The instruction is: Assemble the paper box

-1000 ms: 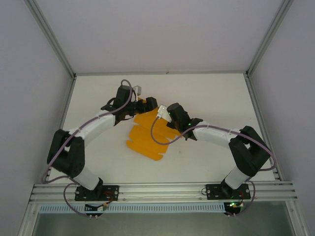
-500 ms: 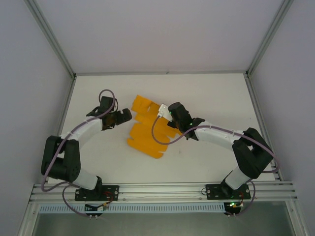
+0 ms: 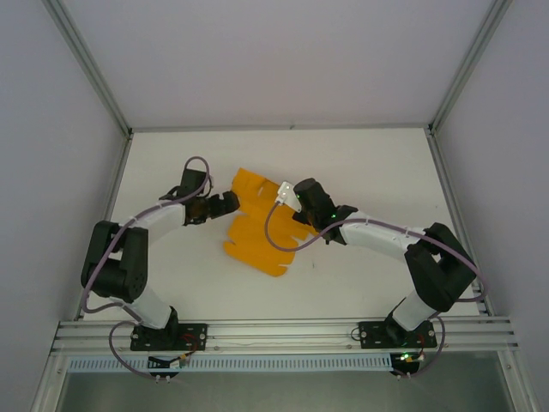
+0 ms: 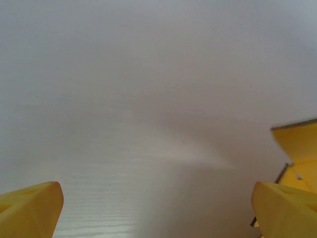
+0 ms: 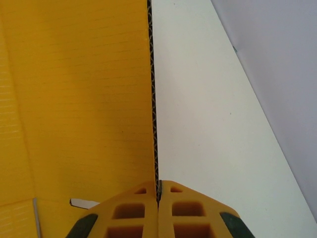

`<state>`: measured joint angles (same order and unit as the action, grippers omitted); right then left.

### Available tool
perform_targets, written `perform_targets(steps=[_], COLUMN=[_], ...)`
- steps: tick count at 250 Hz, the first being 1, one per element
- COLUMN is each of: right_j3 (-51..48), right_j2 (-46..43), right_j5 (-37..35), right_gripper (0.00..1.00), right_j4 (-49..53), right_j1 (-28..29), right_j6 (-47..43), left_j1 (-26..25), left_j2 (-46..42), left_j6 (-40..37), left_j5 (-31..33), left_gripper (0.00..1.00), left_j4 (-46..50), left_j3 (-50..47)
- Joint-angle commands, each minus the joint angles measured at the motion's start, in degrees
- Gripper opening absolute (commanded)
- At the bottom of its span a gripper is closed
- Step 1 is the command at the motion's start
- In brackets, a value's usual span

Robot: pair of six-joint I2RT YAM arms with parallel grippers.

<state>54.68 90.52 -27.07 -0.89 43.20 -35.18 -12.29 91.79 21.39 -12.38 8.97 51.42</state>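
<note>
Flat orange-yellow paper box [image 3: 256,232] sheet lying mid-frame on the white table [image 3: 369,163] in the top view, right gripper [image 3: 288,202] clenched on its upper right edge, left gripper [image 3: 230,202] just beside its upper left flap, jaws spread wide

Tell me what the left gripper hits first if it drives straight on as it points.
Probably the paper box, whose edge the left gripper points at from above. Its wrist view shows bare table between the fingers, card to one side, so uncertain.
</note>
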Motion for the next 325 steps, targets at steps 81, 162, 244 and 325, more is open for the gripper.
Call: perform_targets(steps=[81, 162, 244, 325], right_j3=[1.9, 2.3, 3.0, 3.5], right_j2=[0.4, 0.7, 1.0, 0.7], right_j5=[3.2, 3.6, 3.1, 3.1], right_gripper=[0.00, 0.00, 0.00, 0.00], right_j4=[0.8, 1.3, 2.3, 3.0], right_j1=[0.1, 0.0, -0.3, -0.2], right_j6=[2.9, 3.3, 5.5, 7.2], left_j1=[-3.1, -3.2, -5.2, -11.8], left_j2=[-0.2, 1.3, -3.2, -4.7], left_j6=[-4.0, -5.0, -5.7, -8.5], left_j5=[-9.6, -14.7, -13.8, -8.4], left_gripper=[0.79, 0.50, 0.22, 0.08], left_j4=[-6.2, -8.8, -7.8, -3.3], left_j3=[-0.7, -0.3, -2.7, 0.2])
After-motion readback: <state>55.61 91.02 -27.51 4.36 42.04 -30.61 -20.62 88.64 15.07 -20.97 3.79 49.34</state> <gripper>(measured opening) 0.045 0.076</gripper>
